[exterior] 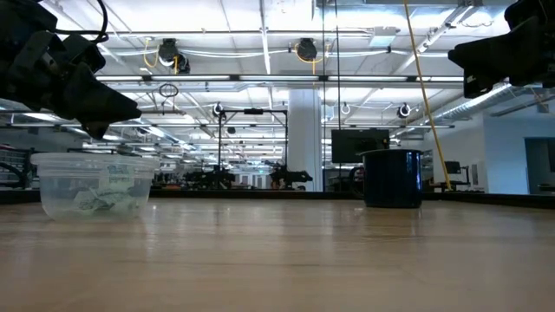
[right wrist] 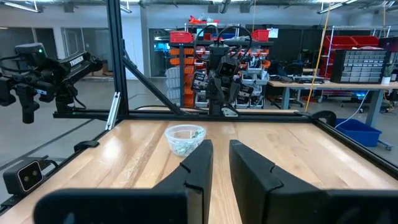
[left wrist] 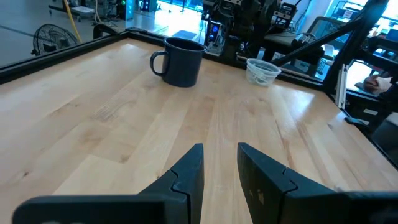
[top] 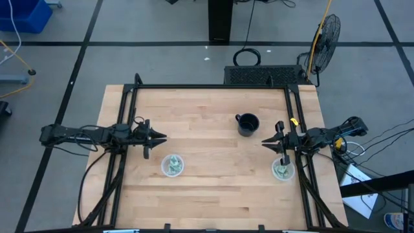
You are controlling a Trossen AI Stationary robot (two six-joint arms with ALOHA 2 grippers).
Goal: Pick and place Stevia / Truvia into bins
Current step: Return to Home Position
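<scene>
The Stevia / Truvia sachets (top: 173,167) were found inside the two bins, a pale green-and-white heap in each. One heap lay in the left bin (top: 163,166), left of the desk's middle. The other lay in the right bin (top: 290,173), close to the desk's right edge. No loose sachet could be made out on the bare wood of the desk (top: 213,194), so the sorting was judged complete. The sachets were crumpled over one another, and their number in either bin could not be counted.

Two bins, one mug and two arms were counted. The black mug (top: 248,124) stood upright toward the far side of the desk, nearer the right bin but apart from both. It was judged to have no part in the task.

The left claw (top: 162,138) was held above the desk near the left bin, pointing inward, its fingers narrowly parted with nothing between them. The right claw (top: 264,141) mirrored it near the right bin, likewise slightly parted and empty. Both were held level at their own sides of the desk. This was taken for a resting pose, since nothing was seen left to pick.
</scene>
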